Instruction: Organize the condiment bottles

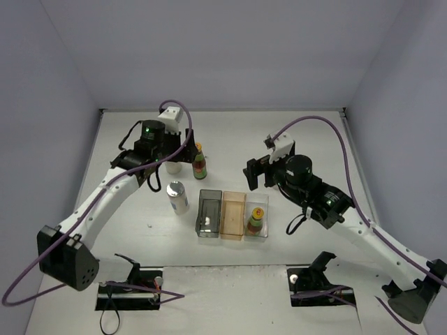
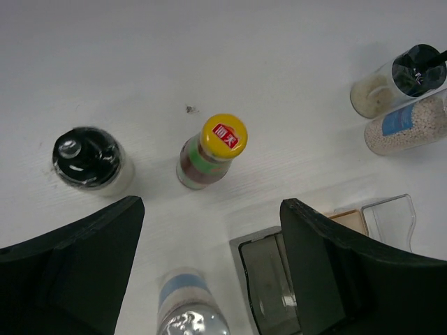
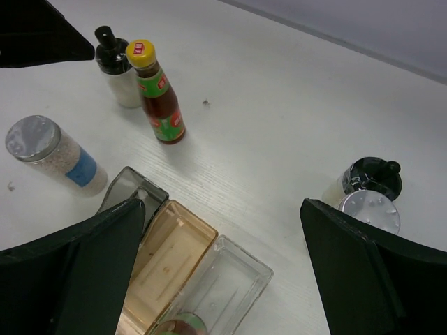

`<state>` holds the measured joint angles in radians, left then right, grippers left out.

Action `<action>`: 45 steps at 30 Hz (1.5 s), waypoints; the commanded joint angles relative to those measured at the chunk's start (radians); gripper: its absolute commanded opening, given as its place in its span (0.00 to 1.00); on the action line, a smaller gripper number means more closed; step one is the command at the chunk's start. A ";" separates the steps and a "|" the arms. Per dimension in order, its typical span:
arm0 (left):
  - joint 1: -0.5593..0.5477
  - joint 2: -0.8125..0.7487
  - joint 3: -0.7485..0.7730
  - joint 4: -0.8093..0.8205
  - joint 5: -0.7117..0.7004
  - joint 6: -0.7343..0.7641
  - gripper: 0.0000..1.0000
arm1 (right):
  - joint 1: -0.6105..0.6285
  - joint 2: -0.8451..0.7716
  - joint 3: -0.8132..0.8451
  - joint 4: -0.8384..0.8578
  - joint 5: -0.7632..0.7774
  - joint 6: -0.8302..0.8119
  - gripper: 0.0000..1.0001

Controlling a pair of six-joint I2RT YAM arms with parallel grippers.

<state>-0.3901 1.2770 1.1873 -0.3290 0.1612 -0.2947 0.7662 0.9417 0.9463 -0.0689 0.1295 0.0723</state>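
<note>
Behind the bins (image 1: pixel 232 222) on the desk (image 2: pixel 209 42), the upright dark bottle (image 2: pixel 213 150) is being framed from above by the spread left gripper (image 2: pixel 209 209), a centred descent being advised; right gripper (image 3: pixel 223 209) likewise spread.

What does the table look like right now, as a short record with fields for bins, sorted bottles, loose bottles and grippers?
bins: grey bin, amber bin, clear bin, side by side
clear bin: holds one dark bottle
loose on table: second dark bottle, two silver-cap bottles, two black-cap bottles
left gripper: open, empty
right gripper: open, empty
</note>
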 commanded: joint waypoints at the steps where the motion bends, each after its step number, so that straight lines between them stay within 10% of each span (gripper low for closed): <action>1: -0.026 0.060 0.080 0.136 0.009 0.023 0.80 | -0.047 0.034 0.042 0.122 0.000 -0.022 1.00; 16: -0.101 0.337 0.172 0.194 -0.118 0.091 0.78 | -0.242 0.039 -0.007 0.173 -0.179 0.011 1.00; 26: -0.112 0.343 0.219 0.203 -0.120 0.109 0.00 | -0.243 0.012 -0.035 0.189 -0.148 0.006 1.00; 45: -0.487 0.203 0.357 0.130 -0.008 0.250 0.00 | -0.278 -0.047 0.039 0.049 0.084 0.079 1.00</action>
<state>-0.8558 1.5719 1.4578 -0.3042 0.1303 -0.0631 0.5076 0.9161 0.9203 -0.0269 0.0994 0.1131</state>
